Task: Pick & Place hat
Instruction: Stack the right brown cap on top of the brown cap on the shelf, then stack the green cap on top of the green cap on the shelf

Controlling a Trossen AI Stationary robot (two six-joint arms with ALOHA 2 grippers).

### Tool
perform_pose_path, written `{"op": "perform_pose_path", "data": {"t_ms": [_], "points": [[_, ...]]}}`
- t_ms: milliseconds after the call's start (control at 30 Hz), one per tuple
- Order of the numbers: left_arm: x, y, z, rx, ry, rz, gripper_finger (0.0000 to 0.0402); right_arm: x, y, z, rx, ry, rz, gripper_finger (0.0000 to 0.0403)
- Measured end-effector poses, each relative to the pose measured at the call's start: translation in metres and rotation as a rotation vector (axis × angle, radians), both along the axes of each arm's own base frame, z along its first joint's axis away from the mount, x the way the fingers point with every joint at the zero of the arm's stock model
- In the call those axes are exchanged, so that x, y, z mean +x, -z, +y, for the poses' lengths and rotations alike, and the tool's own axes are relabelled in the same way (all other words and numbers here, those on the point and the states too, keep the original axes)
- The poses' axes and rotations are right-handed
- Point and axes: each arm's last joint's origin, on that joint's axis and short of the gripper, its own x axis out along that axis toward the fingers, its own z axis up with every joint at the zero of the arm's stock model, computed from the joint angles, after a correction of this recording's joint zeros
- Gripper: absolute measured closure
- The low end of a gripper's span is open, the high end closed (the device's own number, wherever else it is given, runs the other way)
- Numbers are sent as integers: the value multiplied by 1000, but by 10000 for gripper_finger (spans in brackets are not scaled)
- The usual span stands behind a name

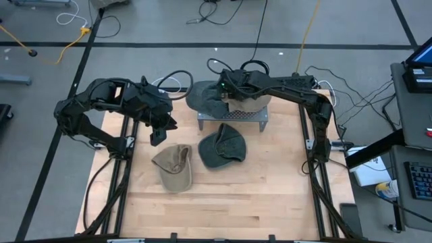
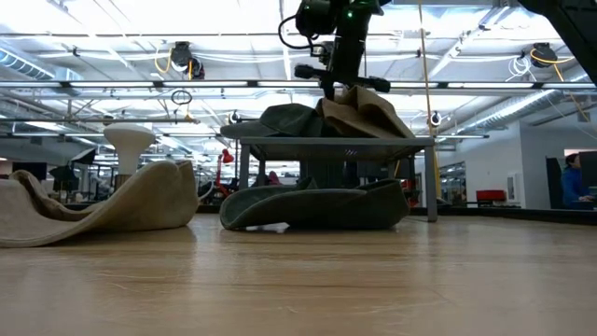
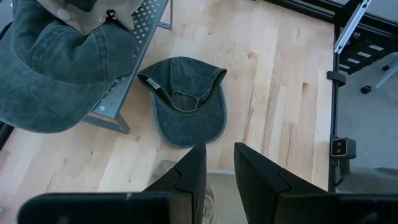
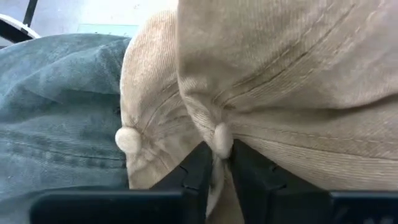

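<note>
1. hat nearest the table's front edge: the tan hat on the table (image 1: 174, 165) lies crown-down, with the dark hat on the table (image 1: 223, 147) just beside it. both are clear of the work, so leave them alone.
2. your left gripper (image 3: 219, 148) hangs over the table (image 1: 270, 202) near those two hats. its fingers are a narrow gap apart with nothing between them. keep it parked there so it stays out of the right arm's path.
3. behind them stands the metal rack (image 1: 233, 116). a denim hat (image 1: 202, 98) is draped over the left arm's end of it, its brim hanging off the edge.
4. the tan corduroy hat (image 4: 280, 74) is the one in hand. it sits on the rack touching the denim hat, and looks partly propped on it.
5. your right gripper (image 4: 217, 146) is down on that hat, its fingers pinched on a fold of cloth beside the crown button.
6. this looks like the placing step. before you let go, check that the hat's weight rests on the rack and not on the pinch.
7. spread the fingers fully, then lift straight up, because corduroy can snag on a fingertip and drag.
8. avoid sweeping sideways, which could nudge the denim hat off its overhang.
</note>
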Motion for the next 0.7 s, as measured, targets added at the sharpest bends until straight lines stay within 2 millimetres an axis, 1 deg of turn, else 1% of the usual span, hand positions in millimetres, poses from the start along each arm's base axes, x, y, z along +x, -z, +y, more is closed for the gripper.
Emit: {"op": "perform_pose_path", "data": {"t_ms": [100,200,333,433,567,700], "points": [[0,0,0,0,0,0,316,-3,-4,2,11,-15,-7,314],[0,0,0,0,0,0,316,-4,-8,2,5,-38,-10,273],[0,0,0,0,0,0,316,-10,-18,5,-8,-44,-32,217],[0,0,0,0,0,0,316,-18,-29,7,-18,-42,-54,184],[0,0,0,1,1,-2,316,-20,-40,9,-49,-67,-96,151],[0,0,0,3,4,-4,316,-24,-56,11,-95,-92,-167,136]]}}
